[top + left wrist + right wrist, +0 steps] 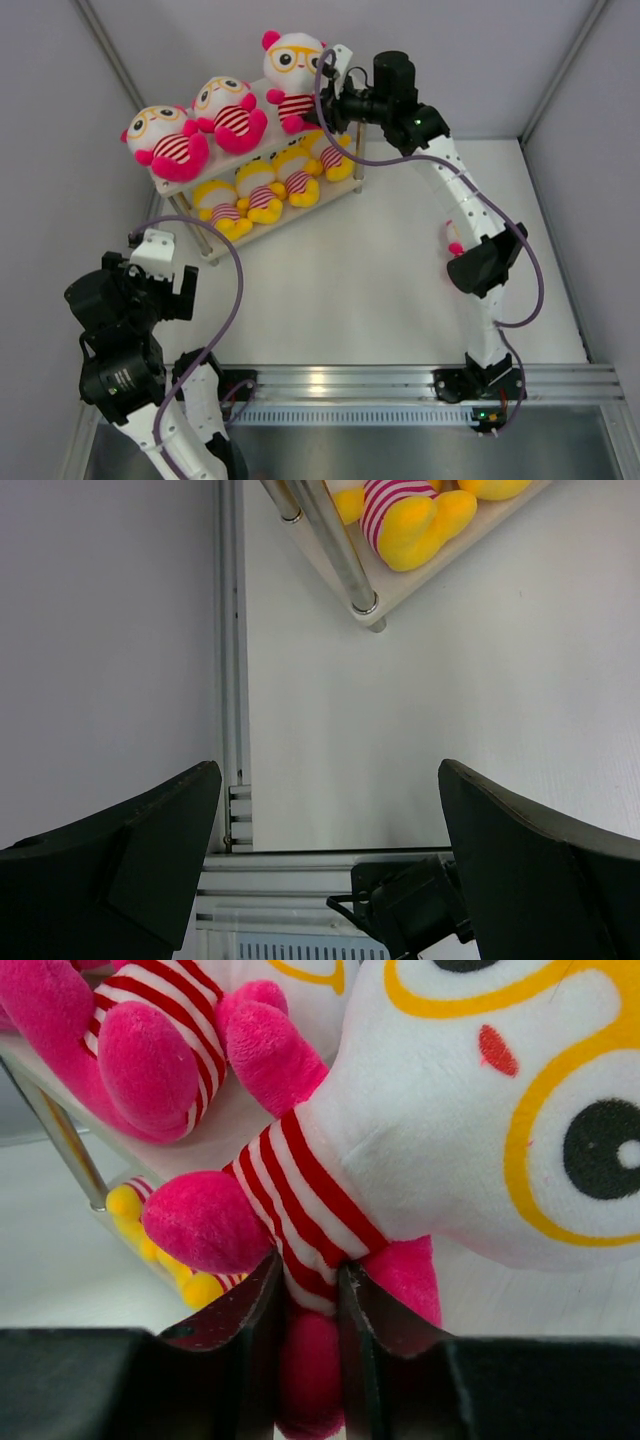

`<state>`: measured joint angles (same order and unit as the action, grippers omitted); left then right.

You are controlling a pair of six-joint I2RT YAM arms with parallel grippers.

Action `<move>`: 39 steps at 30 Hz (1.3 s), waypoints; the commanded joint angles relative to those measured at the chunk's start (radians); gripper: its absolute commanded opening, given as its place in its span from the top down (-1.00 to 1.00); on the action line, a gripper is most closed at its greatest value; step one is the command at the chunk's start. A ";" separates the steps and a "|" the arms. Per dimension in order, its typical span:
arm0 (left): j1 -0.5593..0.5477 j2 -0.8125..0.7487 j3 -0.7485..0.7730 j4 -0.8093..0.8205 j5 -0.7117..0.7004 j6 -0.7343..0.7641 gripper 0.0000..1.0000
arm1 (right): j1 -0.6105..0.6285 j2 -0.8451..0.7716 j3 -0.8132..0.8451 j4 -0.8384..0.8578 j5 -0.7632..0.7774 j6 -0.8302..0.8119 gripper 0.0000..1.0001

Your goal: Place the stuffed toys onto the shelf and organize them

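Top external view puts the task near its end: the white two-tier shelf of flat boards on thin metal legs (283, 218) stands at the back left of the table and carries seven plush toys. At far left, the left gripper (330, 770) hangs near the shelf's front corner, its fingers spread wide with nothing between them. On the upper board, from the left, sit a hot pink round-headed stuffed toy with a striped belly (165, 140), a second pink toy (230, 110) touching it, and a third pink toy (290, 75) at the right end. On the lower board, four smaller yellow stuffed toys (258, 190) lie in a tight row, each touching the next. The right gripper (310, 1270) is at the third pink toy, its fingers pressed against the striped waist from both sides. That toy appears to rest on the board, so letting go looks like the step in hand. Farther right, a scrap of pink and white (455, 242) shows beside the right arm's elbow, mostly hidden. It is probably the eighth toy, and shelving it would be what is left.
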<state>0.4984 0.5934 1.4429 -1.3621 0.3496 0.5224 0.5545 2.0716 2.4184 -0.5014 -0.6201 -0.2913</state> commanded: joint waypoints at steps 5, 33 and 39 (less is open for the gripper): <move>-0.001 -0.017 -0.009 0.026 0.008 0.010 -0.93 | 0.009 0.009 0.024 0.055 -0.015 0.069 -0.23; -0.009 -0.033 -0.041 0.024 0.011 0.018 -0.94 | 0.007 -0.124 -0.335 0.630 0.315 0.742 -0.02; -0.011 -0.032 -0.041 0.023 0.002 0.024 -0.94 | 0.005 -0.047 -0.248 0.577 0.232 0.727 0.89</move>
<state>0.4938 0.5678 1.4033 -1.3621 0.3542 0.5304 0.5484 1.9930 2.1002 0.0372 -0.3405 0.4286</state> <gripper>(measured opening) 0.968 0.110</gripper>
